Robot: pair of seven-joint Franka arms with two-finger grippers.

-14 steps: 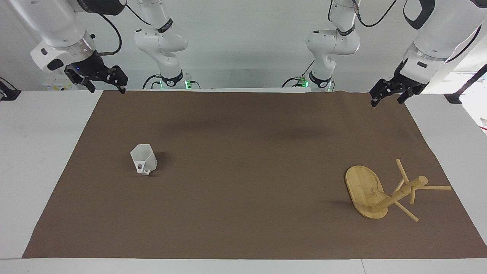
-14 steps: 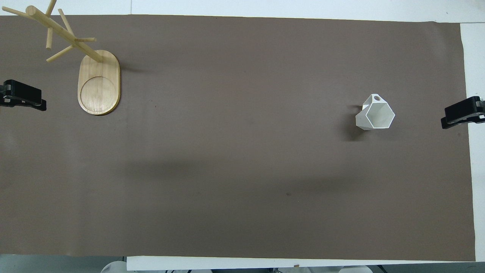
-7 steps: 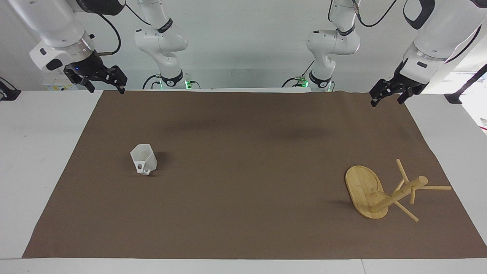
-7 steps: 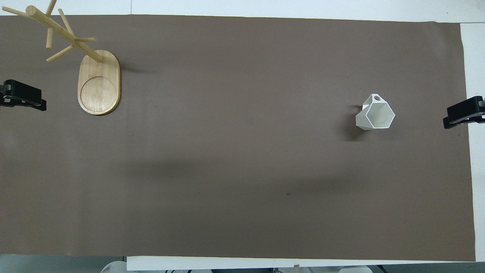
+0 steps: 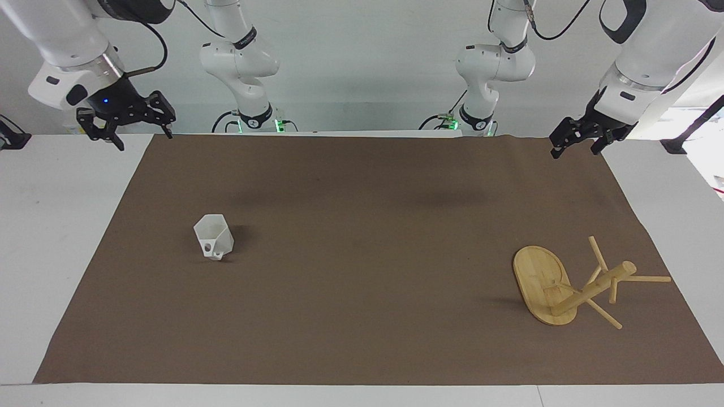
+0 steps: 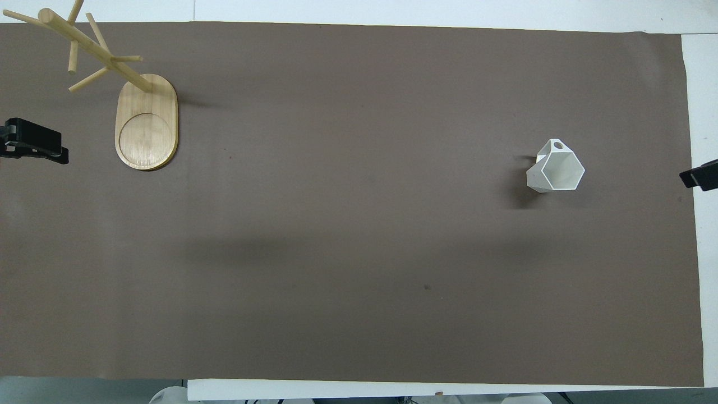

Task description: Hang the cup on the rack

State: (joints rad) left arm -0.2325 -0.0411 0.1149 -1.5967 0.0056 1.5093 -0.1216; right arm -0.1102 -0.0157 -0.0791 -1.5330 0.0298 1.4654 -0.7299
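Observation:
The white faceted cup stands upright on the brown mat toward the right arm's end, its holed handle turned away from the robots; it also shows in the overhead view. The bamboo rack stands on its oval base toward the left arm's end, farther from the robots than the cup; its post and pegs carry nothing. My right gripper is open and empty, raised over the middle of the mat's right end, well apart from the cup. My left gripper is open and empty, raised over the middle of the mat's left end, and waits.
The brown mat covers most of the white table. White table margins run along both ends and the edge farthest from the robots. Only the gripper tips show in the overhead view, left and right.
My right gripper has swung outward toward its own end of the table and turned. The left gripper, the cup and the rack have not moved.

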